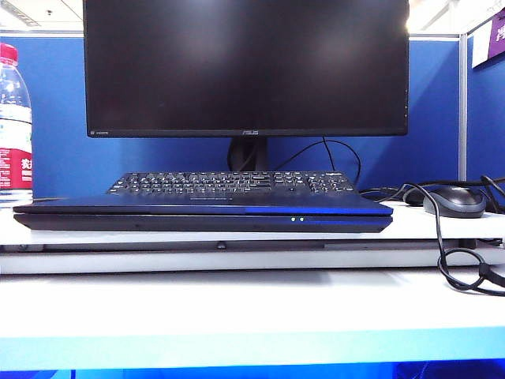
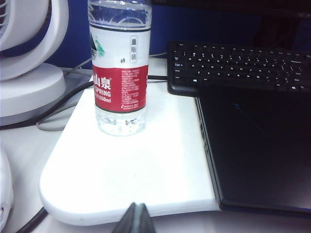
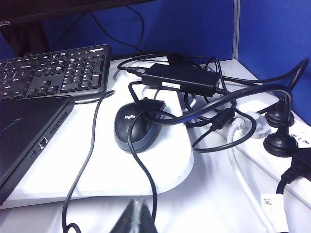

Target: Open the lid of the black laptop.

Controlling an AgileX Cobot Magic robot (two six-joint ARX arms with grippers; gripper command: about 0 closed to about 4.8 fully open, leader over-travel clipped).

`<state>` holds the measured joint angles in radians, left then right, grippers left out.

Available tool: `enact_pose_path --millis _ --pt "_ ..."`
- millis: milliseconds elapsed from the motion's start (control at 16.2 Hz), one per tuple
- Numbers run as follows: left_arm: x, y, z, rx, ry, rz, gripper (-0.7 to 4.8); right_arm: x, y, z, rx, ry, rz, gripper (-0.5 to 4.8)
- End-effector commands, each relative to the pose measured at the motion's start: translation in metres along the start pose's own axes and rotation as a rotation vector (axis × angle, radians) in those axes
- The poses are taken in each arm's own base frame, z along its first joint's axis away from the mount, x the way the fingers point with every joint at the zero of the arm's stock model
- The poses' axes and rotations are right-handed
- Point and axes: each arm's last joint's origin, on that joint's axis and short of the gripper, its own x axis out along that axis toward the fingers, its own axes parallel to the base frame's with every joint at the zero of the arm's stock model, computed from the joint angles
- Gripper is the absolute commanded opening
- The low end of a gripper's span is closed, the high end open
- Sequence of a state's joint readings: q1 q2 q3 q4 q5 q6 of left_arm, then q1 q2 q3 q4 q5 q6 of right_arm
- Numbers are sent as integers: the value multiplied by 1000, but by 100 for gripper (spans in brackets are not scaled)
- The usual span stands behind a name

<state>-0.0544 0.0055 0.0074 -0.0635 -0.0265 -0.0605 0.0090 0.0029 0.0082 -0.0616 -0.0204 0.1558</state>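
The laptop (image 1: 203,214) lies on a white board (image 2: 126,184) on the tabletop, its lid (image 2: 257,145) shut flat, keyboard (image 1: 233,184) just behind. Left tool (image 2: 134,221) (fingertips pressed together, empty) hangs near the laptop's bottle-side corner; right tool (image 3: 134,218), likewise closed, empty, near its mouse-side corner.

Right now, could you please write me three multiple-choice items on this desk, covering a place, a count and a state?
1. Where does the water bottle stand?
A. left of the laptop
B. on the keyboard
C. behind the monitor

2. How many green lights show on the laptop's front edge?
A. none
B. two
C. five

3. How is the lid?
A. fully raised
B. half raised
C. closed flat

Key: A, exterior view shows it left; B, two dots glow; C, the lid lies flat. The left end effector and right end effector are both shut, short of the laptop.
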Motion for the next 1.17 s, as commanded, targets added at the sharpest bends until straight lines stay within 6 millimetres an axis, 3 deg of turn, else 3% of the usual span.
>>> enact_pose_path --millis 62,185,432,494,618,803,865,927,1050,1174 --pt "0 0 2 0 -18 -5 -4 0 0 0 -3 -10 2 -1" --pt "0 0 2 -1 -18 -5 -4 0 0 0 -1 -9 2 -1" --pt "0 -4 3 -352 -4 -129 -4 0 1 0 304 -4 33 -1" --pt "-1 -5 6 -519 -8 -194 -4 0 2 2 421 -11 80 -1" --pt "-2 -8 11 -715 -1 -298 -3 -1 7 14 440 -94 219 -1" --pt "-3 -12 13 -1118 129 -429 -2 -10 13 40 691 -288 427 -1" --pt "-4 -12 16 -1177 130 -453 -3 -13 14 46 714 -340 461 0" --pt "-7 -14 26 -1211 67 -545 -4 -19 15 56 718 -434 498 0" --pt "-27 -15 64 -1084 -282 -821 -2 -33 20 86 702 -502 536 0" --pt "-44 -17 95 -1017 -385 -880 14 -46 24 115 683 -504 517 -1"
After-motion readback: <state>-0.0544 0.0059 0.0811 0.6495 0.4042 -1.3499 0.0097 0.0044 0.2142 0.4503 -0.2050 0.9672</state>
